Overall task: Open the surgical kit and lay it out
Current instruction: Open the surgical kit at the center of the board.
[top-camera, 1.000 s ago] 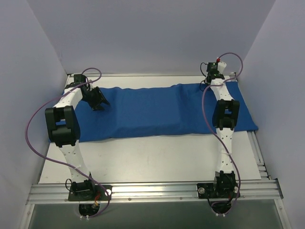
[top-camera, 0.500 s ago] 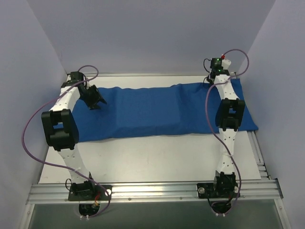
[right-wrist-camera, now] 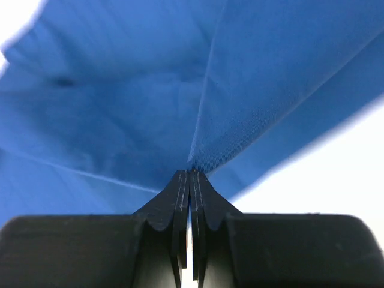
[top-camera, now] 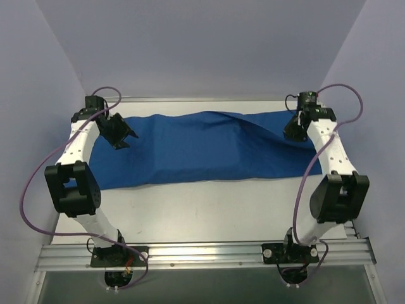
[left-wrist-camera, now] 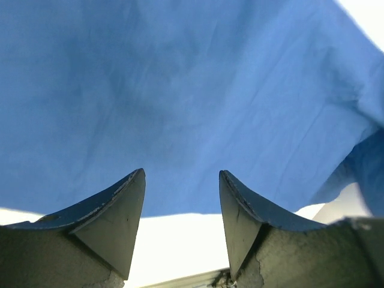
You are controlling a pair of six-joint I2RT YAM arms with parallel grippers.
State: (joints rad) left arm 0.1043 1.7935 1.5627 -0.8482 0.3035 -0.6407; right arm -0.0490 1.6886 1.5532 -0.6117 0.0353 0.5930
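Note:
The surgical kit's royal-blue cloth wrap (top-camera: 190, 149) lies across the far half of the white table, with a low bulge at its middle. The tray and instruments are hidden. My right gripper (top-camera: 292, 130) is shut on a pinched fold of the cloth's far right part (right-wrist-camera: 120, 108) and holds it off the table; in the right wrist view the fold runs right up to the closed gripper (right-wrist-camera: 190, 172). My left gripper (top-camera: 120, 136) hangs open over the cloth's left end. Its wrist view shows the cloth (left-wrist-camera: 180, 90) just beyond the gripper (left-wrist-camera: 182, 174), with bare table between the fingers.
Pale enclosure walls stand on the left (top-camera: 38, 126), right (top-camera: 380, 114) and back. An aluminium rail (top-camera: 202, 253) carries both arm bases at the near edge. Bare white tabletop (top-camera: 202, 209) stretches between the cloth and the rail. Purple cables loop from each arm.
The right arm swung outward to the right and lifted the cloth's far right part, drawing its right end inward. The left arm shifted slightly left and back, its jaws a little wider.

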